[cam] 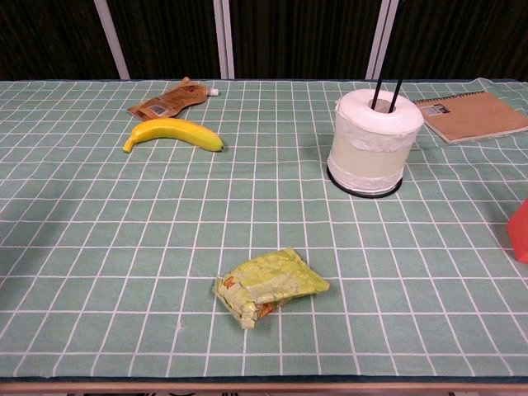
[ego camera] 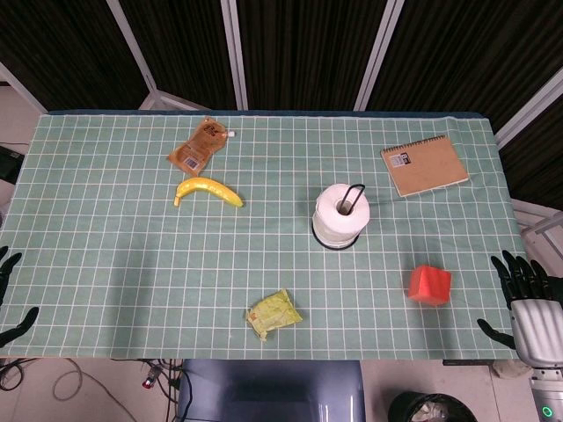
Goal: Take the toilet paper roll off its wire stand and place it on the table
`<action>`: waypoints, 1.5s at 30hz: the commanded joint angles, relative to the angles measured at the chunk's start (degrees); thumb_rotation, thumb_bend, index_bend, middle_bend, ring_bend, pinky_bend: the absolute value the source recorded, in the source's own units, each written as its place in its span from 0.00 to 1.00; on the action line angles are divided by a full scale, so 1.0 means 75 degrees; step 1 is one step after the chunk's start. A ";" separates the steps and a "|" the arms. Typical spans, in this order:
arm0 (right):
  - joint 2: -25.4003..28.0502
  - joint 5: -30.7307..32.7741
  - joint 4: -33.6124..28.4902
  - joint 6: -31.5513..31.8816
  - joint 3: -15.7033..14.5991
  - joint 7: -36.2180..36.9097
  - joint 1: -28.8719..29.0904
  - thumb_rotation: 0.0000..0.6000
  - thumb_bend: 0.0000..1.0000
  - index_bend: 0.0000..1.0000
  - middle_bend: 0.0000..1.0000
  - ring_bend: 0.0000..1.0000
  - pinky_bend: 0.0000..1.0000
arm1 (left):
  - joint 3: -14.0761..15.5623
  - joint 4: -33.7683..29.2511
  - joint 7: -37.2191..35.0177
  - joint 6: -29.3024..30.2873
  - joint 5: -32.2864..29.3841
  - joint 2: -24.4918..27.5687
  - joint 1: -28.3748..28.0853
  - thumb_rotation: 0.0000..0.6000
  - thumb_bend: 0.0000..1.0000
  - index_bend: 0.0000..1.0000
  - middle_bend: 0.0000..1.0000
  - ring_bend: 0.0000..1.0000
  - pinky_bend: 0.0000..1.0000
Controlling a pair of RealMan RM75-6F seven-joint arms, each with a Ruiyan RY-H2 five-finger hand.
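Note:
The white toilet paper roll stands upright on its black wire stand, right of the table's middle. The stand's loop pokes up through the roll's core. My right hand hangs off the table's right front corner, fingers spread and empty, far from the roll. Only the fingertips of my left hand show at the left edge, spread, holding nothing. Neither hand appears in the chest view.
On the green checked tablecloth lie a banana, a brown pouch, a yellow-green snack packet, a red cube and a spiral notebook. Dark panels stand behind the table.

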 commanded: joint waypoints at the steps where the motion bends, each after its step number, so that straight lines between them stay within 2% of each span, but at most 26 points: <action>1: 0.0056 0.0136 -0.0423 -0.0464 -0.0107 0.0850 0.0124 1.00 0.00 0.00 0.00 0.00 0.00 | -0.0009 -0.0008 -0.0042 0.0046 0.0000 0.0020 0.0023 1.00 0.23 0.10 0.00 0.00 0.00; 4: 0.0173 0.0457 -0.0750 -0.1166 0.0049 0.1924 0.0493 1.00 0.00 0.00 0.00 0.00 0.00 | 0.0000 -0.0013 -0.0078 0.0056 0.0007 0.0041 0.0036 1.00 0.23 0.10 0.00 0.00 0.00; 9: 0.0173 0.1119 -0.1047 -0.2422 0.0627 0.3555 0.1332 1.00 0.00 0.00 0.00 0.00 0.00 | -0.0010 -0.0007 -0.0126 0.0088 0.0001 0.0061 0.0053 1.00 0.23 0.10 0.00 0.00 0.00; 14: -0.0109 0.1911 -0.0965 -0.3470 0.1219 0.4520 0.2069 1.00 0.00 0.00 0.00 0.00 0.00 | -0.0027 -0.0004 -0.0095 0.0027 -0.0068 0.0053 0.0032 1.00 0.23 0.10 0.00 0.00 0.00; 19: -0.0581 0.2491 -0.0705 -0.4043 0.1526 0.4525 0.2558 1.00 0.00 0.00 0.00 0.00 0.00 | -0.0039 0.0004 -0.0031 -0.0046 -0.0109 0.0026 -0.0004 1.00 0.23 0.10 0.00 0.00 0.00; 25: -0.1586 0.3312 -0.0019 -0.4589 0.1794 0.4215 0.3162 1.00 0.00 0.00 0.00 0.00 0.00 | -0.0067 -0.0006 -0.0029 -0.0047 -0.0167 0.0030 -0.0004 1.00 0.23 0.10 0.00 0.00 0.00; 37: -0.3247 0.4207 0.1510 -0.4879 0.2239 0.3668 0.3977 1.00 0.00 0.00 0.00 0.00 0.00 | -0.0089 -0.0007 -0.0080 -0.0080 -0.0251 0.0062 -0.0003 1.00 0.23 0.10 0.00 0.00 0.00; 45: -0.3870 0.4664 0.2314 -0.5250 0.2433 0.3470 0.4326 1.00 0.00 0.00 0.00 0.00 0.00 | -0.0103 -0.0006 -0.0099 -0.0098 -0.0299 0.0076 -0.0005 1.00 0.23 0.10 0.00 0.00 0.00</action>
